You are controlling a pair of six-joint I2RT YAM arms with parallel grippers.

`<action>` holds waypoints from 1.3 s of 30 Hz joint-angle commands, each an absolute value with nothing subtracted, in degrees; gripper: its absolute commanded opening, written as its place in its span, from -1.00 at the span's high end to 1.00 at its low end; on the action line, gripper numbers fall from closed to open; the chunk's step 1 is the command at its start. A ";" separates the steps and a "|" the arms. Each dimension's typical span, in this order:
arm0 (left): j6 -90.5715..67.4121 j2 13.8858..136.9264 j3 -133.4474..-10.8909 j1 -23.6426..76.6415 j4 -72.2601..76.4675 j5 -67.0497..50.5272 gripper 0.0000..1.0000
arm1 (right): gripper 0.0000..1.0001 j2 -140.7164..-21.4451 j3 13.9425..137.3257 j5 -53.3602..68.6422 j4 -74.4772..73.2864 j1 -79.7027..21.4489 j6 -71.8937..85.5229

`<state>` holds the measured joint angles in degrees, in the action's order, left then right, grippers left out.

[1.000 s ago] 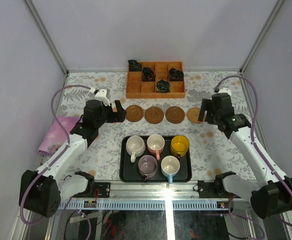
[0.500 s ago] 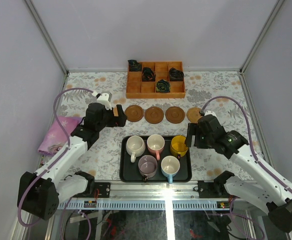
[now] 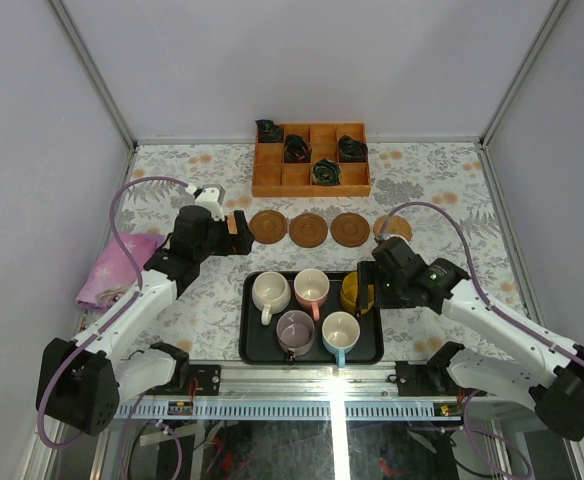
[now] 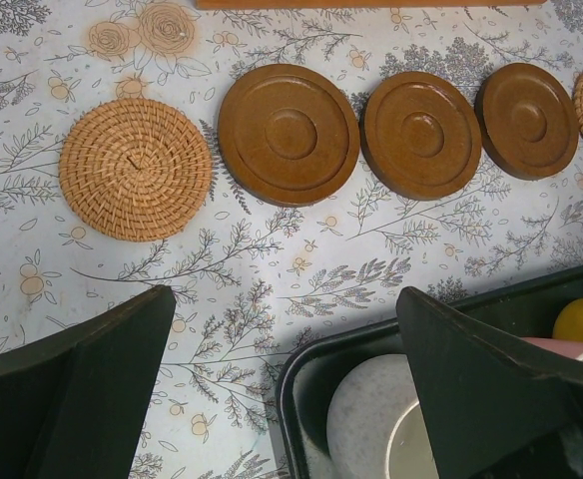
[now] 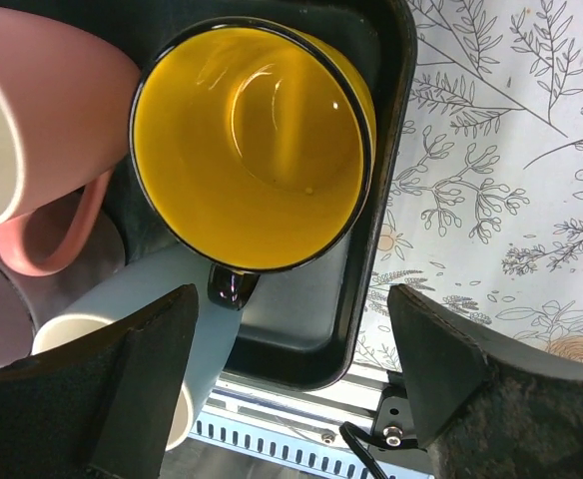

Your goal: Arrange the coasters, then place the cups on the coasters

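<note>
Floral-patterned surface (image 3: 212,305) carries a black tray (image 3: 249,330) crowded with cups, with a row of coasters (image 4: 290,135) beyond it. The crowding is the risk: a finger could clip the pink cup (image 5: 32,110) or catch the tray wall, tipping the yellow cup (image 5: 247,150). That cup sits in the tray's corner, just ahead of the right end effector (image 5: 291,294), which is spread wide and holds nothing. The left end effector (image 4: 287,297), also spread and holding nothing, hangs near the coasters.

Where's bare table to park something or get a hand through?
Free: tablecloth on both sides of the orange box, back-left and back-right. There is also a narrow strip between the coasters and the tray. Crowded: the tray, packed with five cups, with the open right gripper hovering above the yellow cup.
</note>
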<state>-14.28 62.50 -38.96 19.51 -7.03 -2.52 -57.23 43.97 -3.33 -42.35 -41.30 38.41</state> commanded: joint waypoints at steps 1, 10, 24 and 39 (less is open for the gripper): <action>-14.77 62.58 -38.67 19.73 -5.82 -1.93 -0.87 | -0.67 -59.85 44.29 -2.66 -40.01 -42.27 37.62; -14.77 63.62 -38.81 19.68 -4.97 -2.22 -0.88 | -0.61 -63.88 43.67 -1.36 -37.12 -42.36 37.62; -14.68 65.93 -39.03 19.69 -3.63 -2.58 -0.89 | -0.43 -69.01 42.47 -4.02 -40.42 -42.37 38.36; -14.83 66.59 -38.85 19.69 -3.51 -2.37 -0.90 | -0.37 -71.73 43.75 -9.04 -37.32 -42.45 37.35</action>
